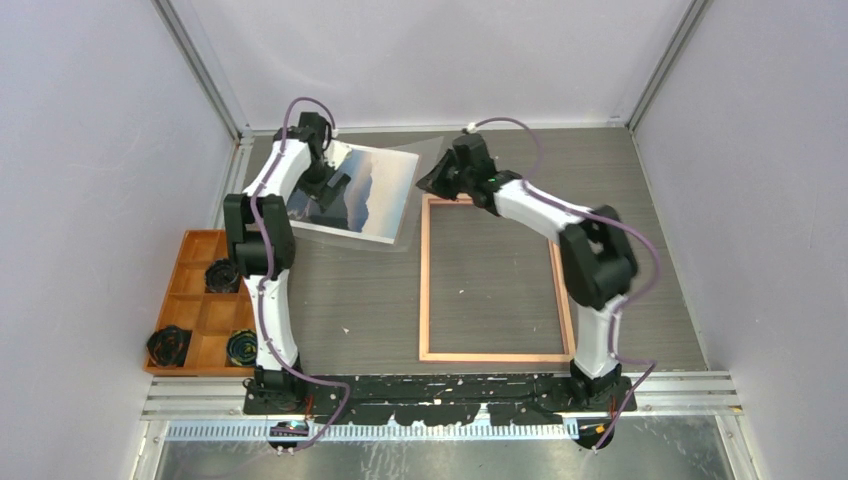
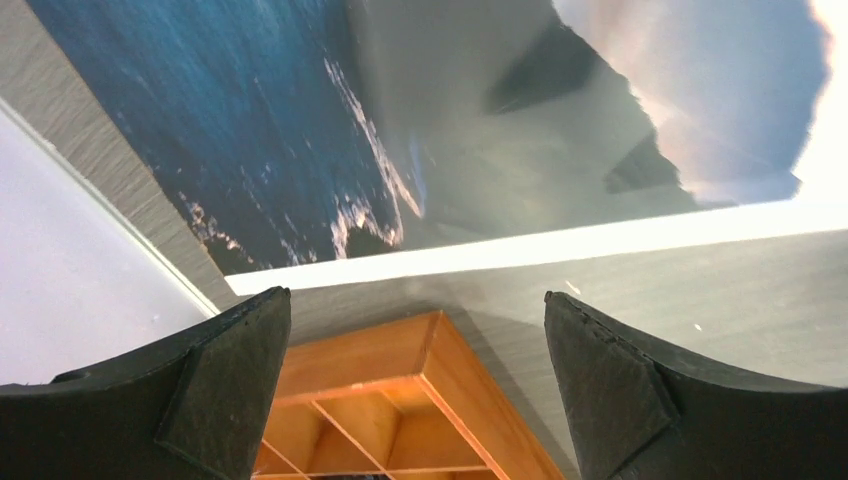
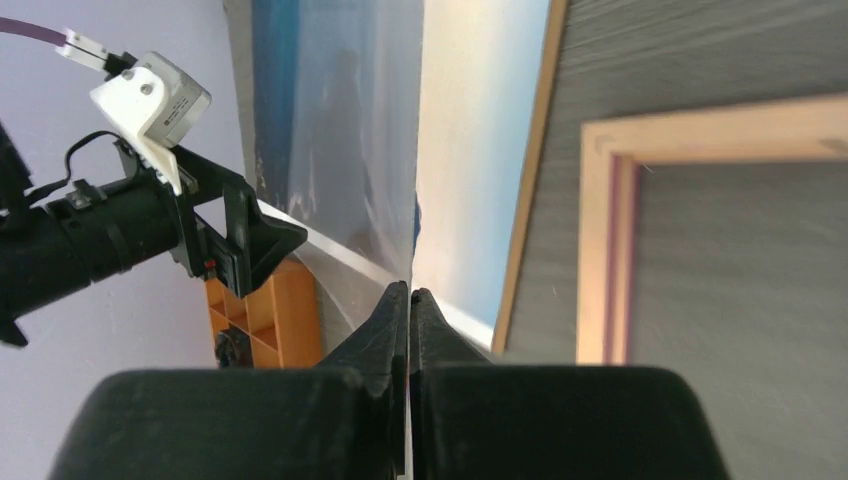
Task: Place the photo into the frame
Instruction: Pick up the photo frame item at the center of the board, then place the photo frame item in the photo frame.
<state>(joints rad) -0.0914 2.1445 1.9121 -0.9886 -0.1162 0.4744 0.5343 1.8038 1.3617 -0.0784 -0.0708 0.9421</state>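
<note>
Closest up, got the right gripper (image 3: 410, 300) pinched tight on the edge of a clear pane (image 3: 340, 150). Over at far left, orange tray (image 1: 190, 240) with dark round coils (image 1: 168, 345) in three compartments. Then left gripper (image 2: 415, 298) gaping wide above the photo (image 2: 250, 120), picture side up at back left. Found the frame (image 1: 424, 280) flat, wood side up, just right of it, right arm (image 1: 540, 210) crossing its far corner.
</note>
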